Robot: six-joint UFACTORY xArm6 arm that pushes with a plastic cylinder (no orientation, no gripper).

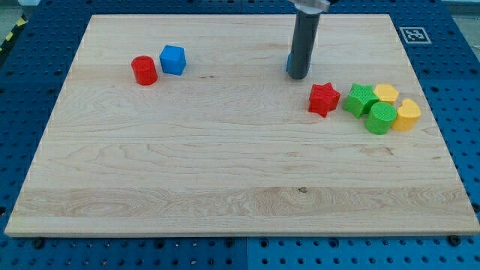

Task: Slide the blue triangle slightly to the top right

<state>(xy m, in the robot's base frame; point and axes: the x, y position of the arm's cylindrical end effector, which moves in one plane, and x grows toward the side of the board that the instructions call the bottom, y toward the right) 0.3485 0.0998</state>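
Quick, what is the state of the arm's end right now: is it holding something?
No gripper: my tip only pushes and holds nothing.
It stands against the blue triangle, which it mostly hides, its blue edge showing on the rod's left.

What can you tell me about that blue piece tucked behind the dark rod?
Only a thin blue sliver of the blue triangle shows, peeking out at the view's left side of the rod. The rest is hidden, so its shape cannot be confirmed here. It sits on the wooden board near the view's top, right by my tip; contact cannot be told.
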